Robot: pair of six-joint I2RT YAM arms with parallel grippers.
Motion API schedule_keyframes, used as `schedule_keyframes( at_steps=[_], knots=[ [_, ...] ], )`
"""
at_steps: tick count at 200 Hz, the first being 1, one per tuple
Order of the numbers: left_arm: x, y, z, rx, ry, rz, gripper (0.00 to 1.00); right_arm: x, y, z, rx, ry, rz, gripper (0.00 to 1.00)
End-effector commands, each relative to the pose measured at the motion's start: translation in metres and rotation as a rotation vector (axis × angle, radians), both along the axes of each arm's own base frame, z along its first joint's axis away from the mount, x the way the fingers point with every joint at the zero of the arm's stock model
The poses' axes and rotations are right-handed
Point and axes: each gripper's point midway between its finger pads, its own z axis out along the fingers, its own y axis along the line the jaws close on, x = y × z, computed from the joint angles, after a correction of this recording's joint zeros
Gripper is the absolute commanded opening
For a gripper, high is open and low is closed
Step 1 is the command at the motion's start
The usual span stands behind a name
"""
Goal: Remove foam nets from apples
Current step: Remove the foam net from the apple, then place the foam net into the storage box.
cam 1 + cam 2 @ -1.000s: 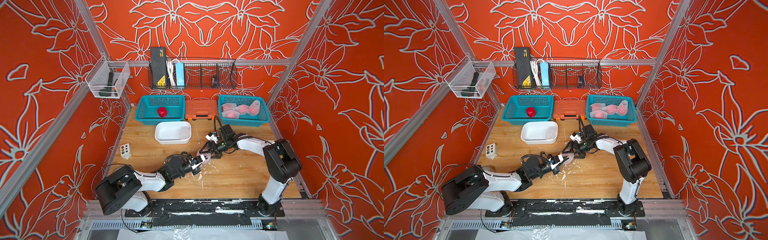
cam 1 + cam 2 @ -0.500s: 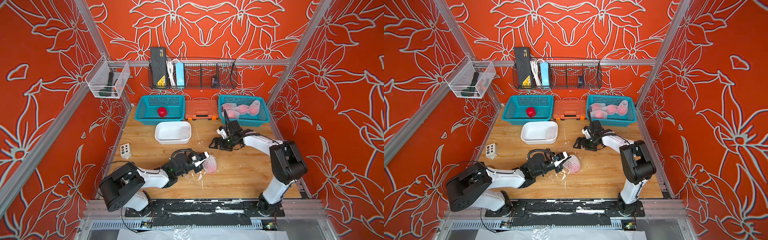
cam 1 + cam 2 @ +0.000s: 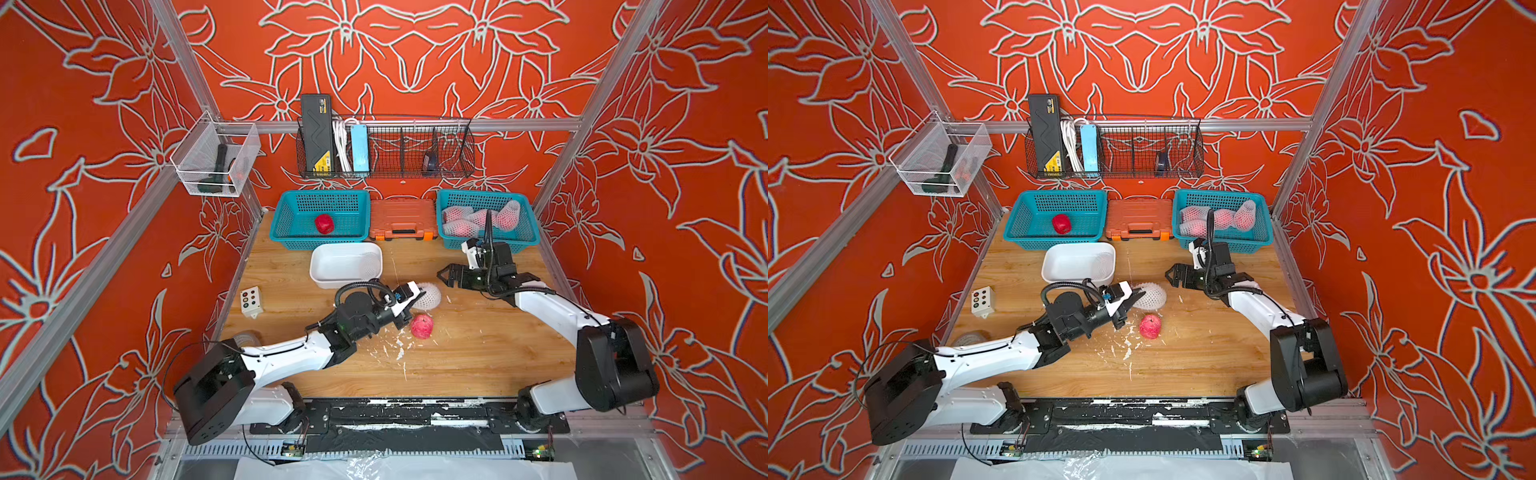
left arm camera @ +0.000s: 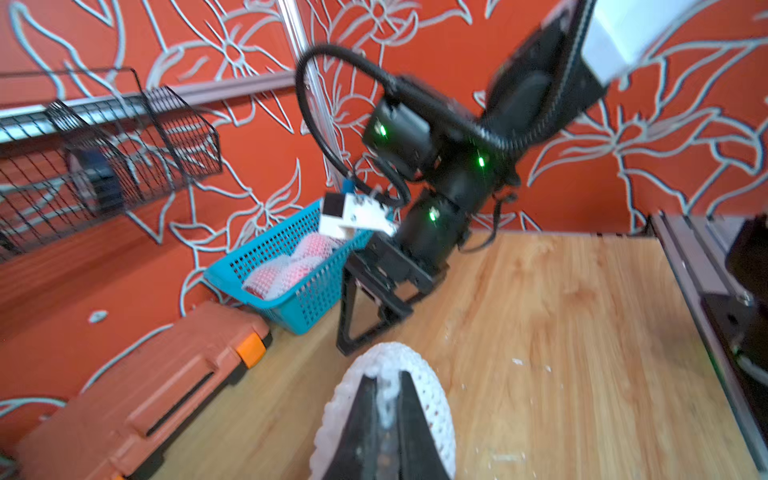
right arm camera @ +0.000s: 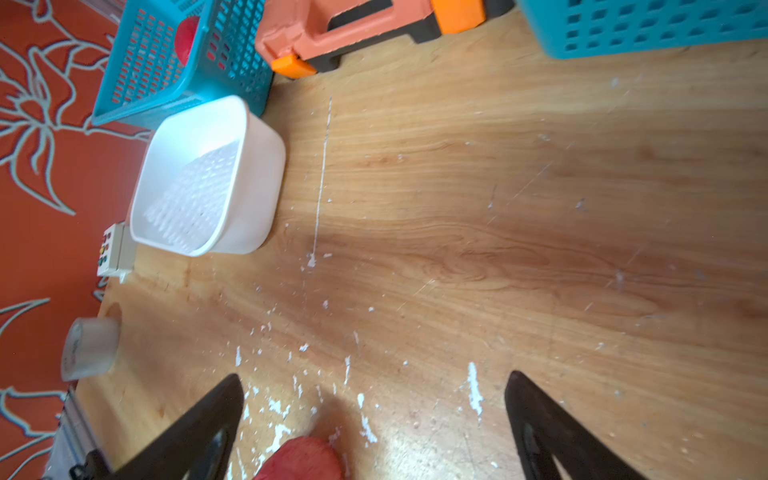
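My left gripper (image 3: 417, 297) is shut on an empty white foam net (image 3: 428, 294), which hangs from its tips well above the wood; the left wrist view shows the foam net (image 4: 432, 399) pinched between the closed fingers. A bare pink-red apple (image 3: 422, 325) lies on the table right beside that gripper. My right gripper (image 3: 445, 277) stands open over the table to the right of the net, holding nothing; its wrist view catches the apple (image 5: 299, 459) at the frame's edge. Several netted apples (image 3: 478, 220) fill the right teal basket (image 3: 528, 239).
The left teal basket (image 3: 286, 232) holds one bare deep-red apple (image 3: 324, 224). A white tub (image 3: 320, 276) in front of it contains a foam net (image 5: 195, 195). An orange case (image 3: 401, 218) sits between the baskets. A button box (image 3: 250, 300) is at the left edge. White foam crumbs litter the wood.
The apple has come out of the net and now lies bare on the table. My left gripper keeps the empty net and has lifted it. My right gripper has drawn back to the right.
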Motion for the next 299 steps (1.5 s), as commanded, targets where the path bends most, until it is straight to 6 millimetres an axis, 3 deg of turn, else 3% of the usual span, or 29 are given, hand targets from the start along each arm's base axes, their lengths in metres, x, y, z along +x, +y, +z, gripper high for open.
schedule_keyframes(
  at_steps=[1, 38, 57, 80, 97, 119, 159, 208, 263, 299],
  knots=[
    [0.022, 0.02, 0.024, -0.092, 0.085, 0.106, 0.09, 0.003, -0.001, -0.005, 0.003, -0.015, -0.015, 0.98],
    [0.077, 0.099, 0.047, -0.394, 0.264, 0.288, 0.07, 0.001, 0.005, -0.007, 0.053, -0.077, 0.007, 0.98],
    [0.1, 0.137, 0.044, -0.518, 0.336, 0.377, 0.08, -0.002, 0.011, -0.005, 0.078, -0.135, 0.023, 0.98],
    [0.124, 0.166, 0.032, -0.595, 0.41, 0.427, 0.07, -0.006, 0.021, -0.005, 0.077, -0.164, 0.055, 0.98],
    [0.136, 0.174, 0.027, -0.624, 0.437, 0.415, 0.07, -0.008, 0.025, -0.007, 0.057, -0.174, 0.065, 0.98],
    [0.15, 0.167, 0.017, -0.587, 0.476, 0.41, 0.06, -0.008, 0.025, -0.014, 0.034, -0.18, 0.06, 0.98],
    [0.163, 0.17, -0.021, -0.554, 0.553, 0.466, 0.05, -0.011, 0.025, -0.024, 0.016, -0.201, 0.053, 0.98],
    [0.18, 0.205, -0.066, -0.556, 0.648, 0.562, 0.04, -0.012, 0.023, -0.024, -0.016, -0.206, 0.042, 0.98],
    [0.184, 0.252, -0.096, -0.488, 0.658, 0.781, 0.05, -0.011, 0.024, -0.03, -0.02, -0.188, 0.036, 0.98],
    [0.193, 0.247, -0.111, -0.45, 0.698, 0.75, 0.06, -0.009, 0.025, -0.036, -0.023, -0.17, 0.038, 0.98]
  ],
)
